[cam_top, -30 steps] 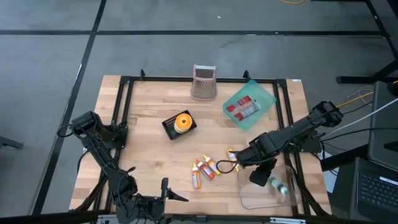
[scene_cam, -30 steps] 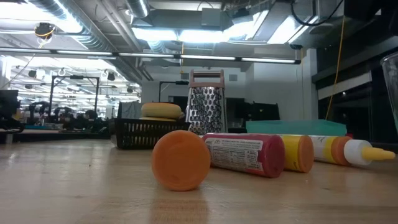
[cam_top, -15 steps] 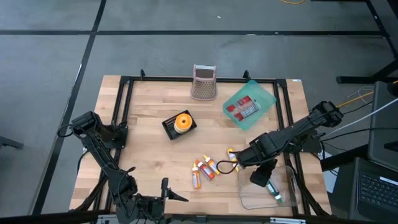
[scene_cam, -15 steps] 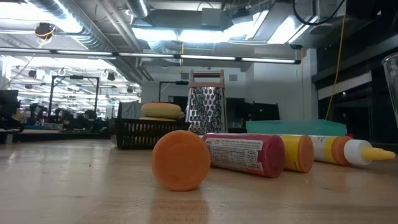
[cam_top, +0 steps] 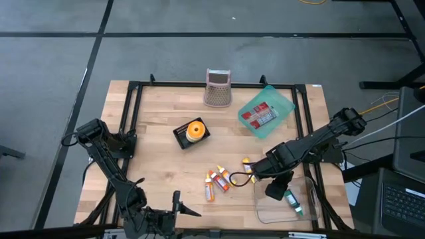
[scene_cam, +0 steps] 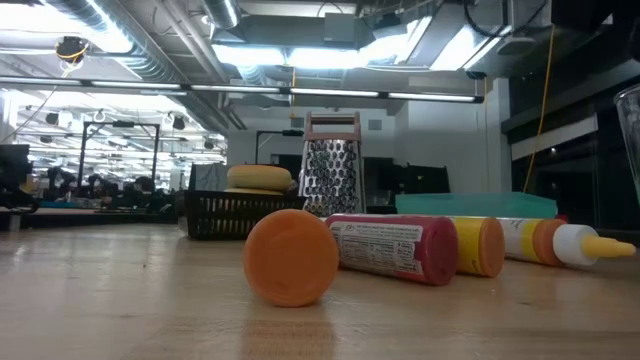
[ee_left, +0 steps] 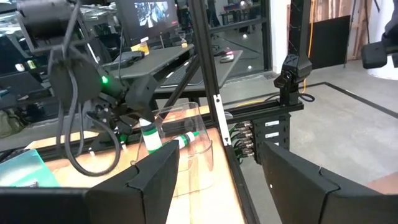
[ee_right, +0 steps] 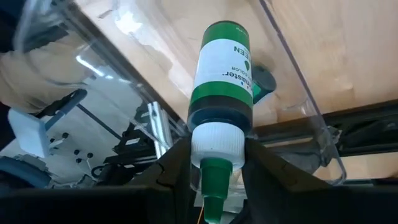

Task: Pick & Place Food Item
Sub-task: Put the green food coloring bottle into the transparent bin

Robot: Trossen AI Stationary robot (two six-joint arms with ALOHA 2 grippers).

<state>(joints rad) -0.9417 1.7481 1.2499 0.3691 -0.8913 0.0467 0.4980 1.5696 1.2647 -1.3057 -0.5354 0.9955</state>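
A green-labelled bottle (ee_right: 222, 78) with a white cap and a green nozzle sits in my right gripper (ee_right: 217, 163). Its body reaches into a clear plastic container (cam_top: 265, 211) at the table's near right corner. In the high view the right gripper (cam_top: 275, 190) hangs over the container's far edge, and the held bottle (cam_top: 293, 203) hangs down, hidden under the gripper. The left wrist view shows the bottle (ee_left: 150, 137) below that gripper. My left gripper (ee_left: 217, 180) is open, parked at the near edge (cam_top: 188, 210). My right gripper pinches the bottle by its white cap (ee_right: 216, 144), at the nozzle end, one finger (ee_right: 179, 167) on each side. The fingers lie along the bottle. Its body points away from them, slanting down into the clear container. Whether its base touches the container floor cannot be told.
Several small coloured bottles (cam_top: 219, 180) lie mid-table just left of the container, shown close up in the low view (scene_cam: 390, 247). A black basket with a yellow-orange item (cam_top: 192, 133), a metal grater (cam_top: 218, 87) and a teal tray with a red packet (cam_top: 265, 111) stand farther back.
The right gripper has stayed over the container's far edge and has turned. The held bottle's free end has swung from the table's right down under the gripper and tipped lower into the clear container.
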